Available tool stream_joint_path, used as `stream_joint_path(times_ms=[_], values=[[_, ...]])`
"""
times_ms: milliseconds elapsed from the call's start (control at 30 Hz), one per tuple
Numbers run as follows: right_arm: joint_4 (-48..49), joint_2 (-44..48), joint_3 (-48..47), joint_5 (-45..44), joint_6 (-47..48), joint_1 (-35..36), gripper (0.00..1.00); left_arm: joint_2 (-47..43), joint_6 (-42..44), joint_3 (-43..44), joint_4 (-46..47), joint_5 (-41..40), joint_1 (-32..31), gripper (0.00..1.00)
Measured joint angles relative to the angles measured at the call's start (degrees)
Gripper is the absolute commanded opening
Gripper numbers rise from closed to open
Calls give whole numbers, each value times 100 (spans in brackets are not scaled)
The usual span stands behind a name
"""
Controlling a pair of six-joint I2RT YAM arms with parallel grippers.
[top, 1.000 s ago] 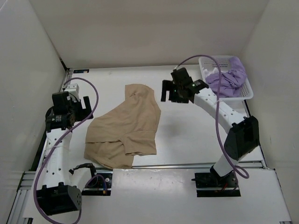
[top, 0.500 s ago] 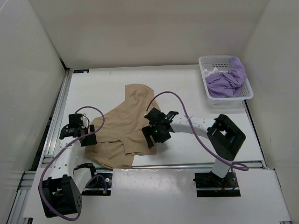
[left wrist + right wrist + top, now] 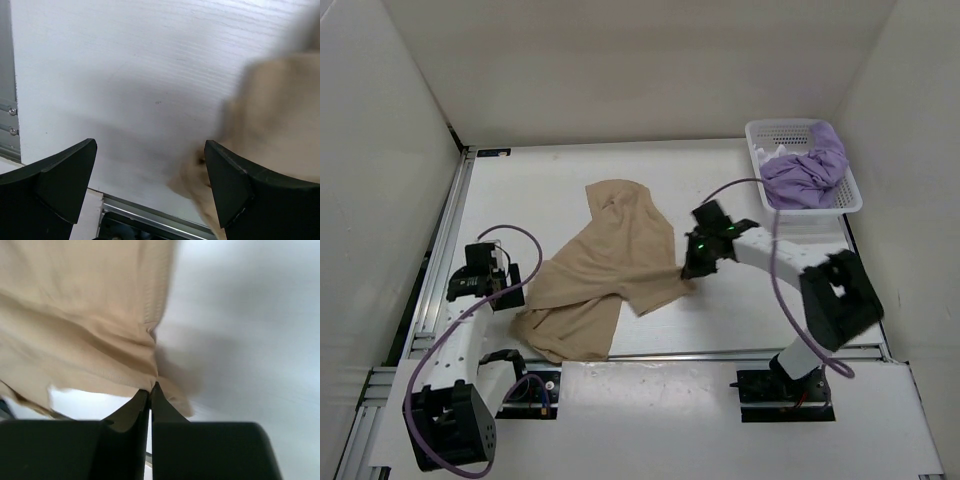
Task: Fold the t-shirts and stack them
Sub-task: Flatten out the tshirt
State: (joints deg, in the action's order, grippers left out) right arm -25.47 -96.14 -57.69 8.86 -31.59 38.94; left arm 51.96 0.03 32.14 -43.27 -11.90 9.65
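The tan t-shirt (image 3: 605, 265) lies crumpled across the middle of the table, blurred at the right edge of the left wrist view (image 3: 280, 115). My right gripper (image 3: 690, 272) is shut on the tan shirt's right edge (image 3: 100, 330), pulling that corner out to the right; its closed fingertips (image 3: 150, 387) pinch the hem. At the shirt's left edge my left gripper (image 3: 510, 290) stands open, its fingers (image 3: 235, 180) wide apart over bare table with the cloth just inside the right one. A lavender t-shirt (image 3: 805, 170) is heaped in the basket, with a bit of white cloth (image 3: 775, 153) beside it.
The white perforated basket (image 3: 851, 195) stands at the back right corner. Aluminium rails (image 3: 445, 240) run along the table's left and near edges. White walls close in on three sides.
My right gripper came down from near the basket to the tan shirt, shut on its right edge and drew it rightward. My left gripper dropped to the shirt's left edge, still open.
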Motion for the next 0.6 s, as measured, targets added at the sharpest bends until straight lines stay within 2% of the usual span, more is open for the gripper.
stream_joint_path(times_ms=[133,267,433,600], values=[[2,1314,264,-439,-420,-1342,0,339,0,96,-9,-63,-282,100],[-13,2347,264,-863,-605,-1974,0,844,0,505,-31,-59,-894,100],[-221,2636,262,-1080,-673,-2413,0,1300,-2,1303,-109,221,-1631,100],[-398,2660,262,-1086,-710,-2824,0,1808,-7,1987,-459,1088,-2507,100]])
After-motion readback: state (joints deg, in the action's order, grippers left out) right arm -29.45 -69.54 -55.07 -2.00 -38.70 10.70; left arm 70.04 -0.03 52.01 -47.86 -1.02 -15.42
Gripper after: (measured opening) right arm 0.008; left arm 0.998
